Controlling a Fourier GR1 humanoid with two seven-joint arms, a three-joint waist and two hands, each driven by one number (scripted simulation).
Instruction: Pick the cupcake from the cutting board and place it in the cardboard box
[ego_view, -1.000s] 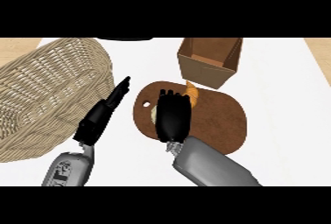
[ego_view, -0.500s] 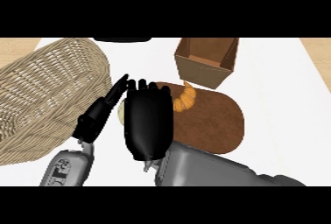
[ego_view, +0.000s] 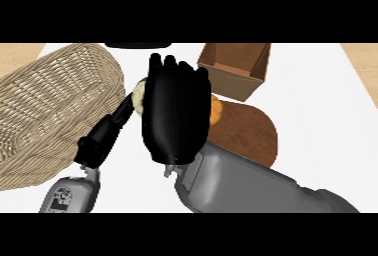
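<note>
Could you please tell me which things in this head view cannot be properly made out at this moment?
- Cupcake: mostly hidden behind the right robot hand; whether it is held cannot be told.
- Brown wooden cutting board: left part covered by that hand and forearm.
- Woven wicker basket: cut off at the left edge.
- Left robot hand: fingertips hidden.

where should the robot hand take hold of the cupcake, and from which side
Probably round its sides, coming from above. The right robot hand covers most of the cupcake, with only slivers showing past the hand's edges, so its shape is hard to judge. The cardboard box opens upward just beyond, so a top-down hold should suit lifting it over.
</note>
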